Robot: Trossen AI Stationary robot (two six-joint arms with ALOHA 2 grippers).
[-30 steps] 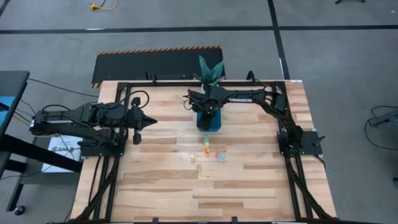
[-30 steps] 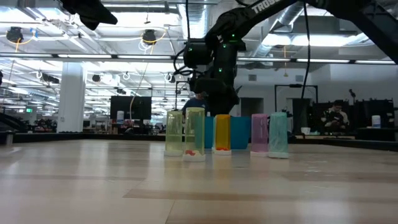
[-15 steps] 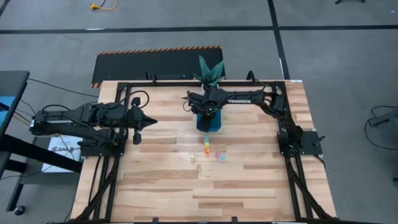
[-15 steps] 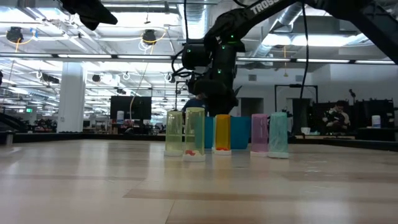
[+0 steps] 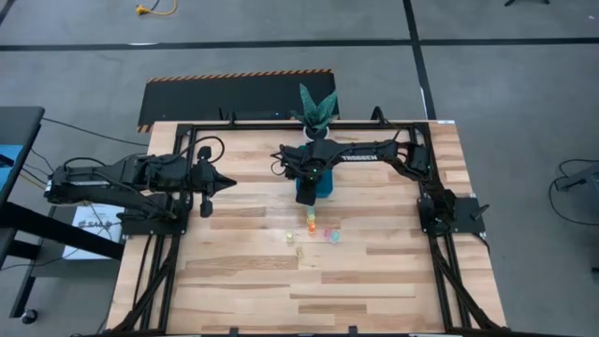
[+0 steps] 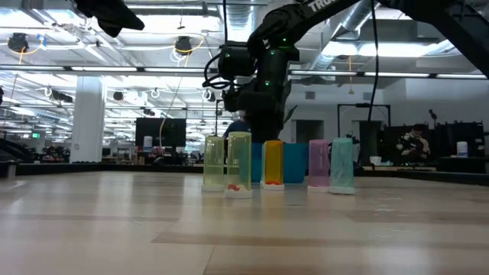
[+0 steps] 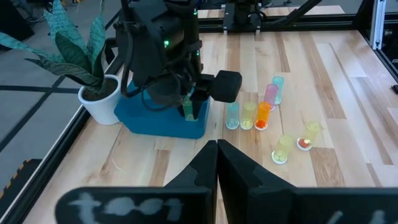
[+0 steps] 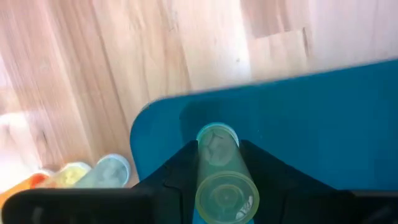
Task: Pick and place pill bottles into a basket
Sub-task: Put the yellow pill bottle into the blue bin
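My right gripper is shut on a yellow-green pill bottle over the teal-blue basket, near one of its rounded corners. The left wrist view also shows this bottle at the basket. Several more pill bottles stand upright on the table just near of the basket; they also show in the left wrist view. My left gripper is shut and empty, held above the table at the left. My right gripper pinches the bottle's two sides between its two fingers. The fingers point down and lie along the bottle. The bottle hangs upright below them, its lower end inside the basket's outline. Whether it touches the basket's floor I cannot tell.
A white pot with a green plant stands right behind the basket; it also shows in the left wrist view. The black frame rails run along the table's edges. Bare wood lies toward the near edge.
My right gripper has shifted a little toward the table's left and near edges above the basket, keeping hold of the yellow-green bottle.
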